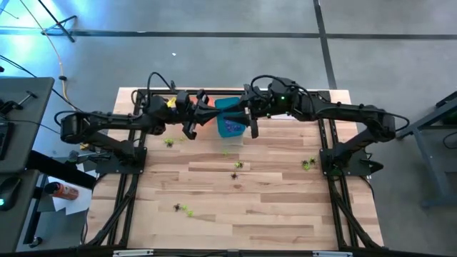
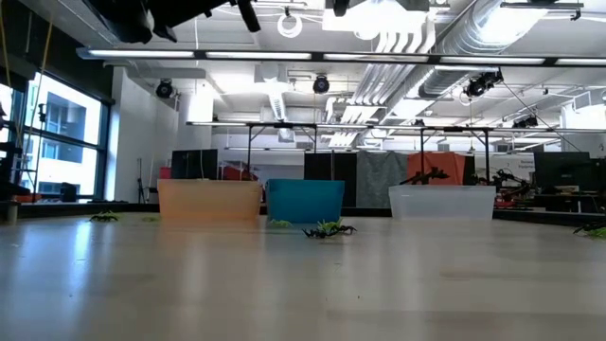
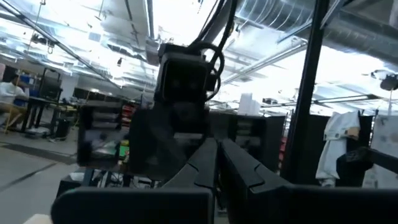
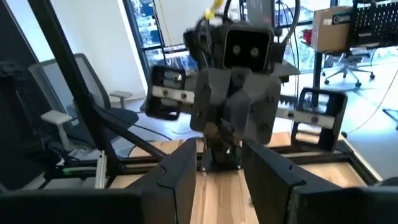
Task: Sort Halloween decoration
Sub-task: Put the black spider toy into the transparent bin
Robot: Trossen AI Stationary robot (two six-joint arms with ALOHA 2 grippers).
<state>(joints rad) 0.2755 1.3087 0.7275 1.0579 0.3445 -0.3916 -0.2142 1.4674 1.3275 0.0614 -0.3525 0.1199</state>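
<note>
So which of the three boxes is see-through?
The clear bin, alone at the right end of the row in the low view. The orange bin and teal bin stand close together and are coloured.

The high camera looked straight down from well above, taking in the whole wooden table (image 1: 243, 214) and both arms, with grey floor around it. The low camera sat at table-top height, facing level across the boards toward the room behind, so the orange bin (image 2: 209, 200), the teal bin (image 2: 305, 200) and the clear bin (image 2: 442, 202) stood in a row at its far edge (the teal one also showed from above, between the arms). Each wrist camera looked forward past its own dark fingers: the left one faced the right arm close up, tilted toward the ceiling, and the right one faced the left arm with the table's left edge behind it.
</note>
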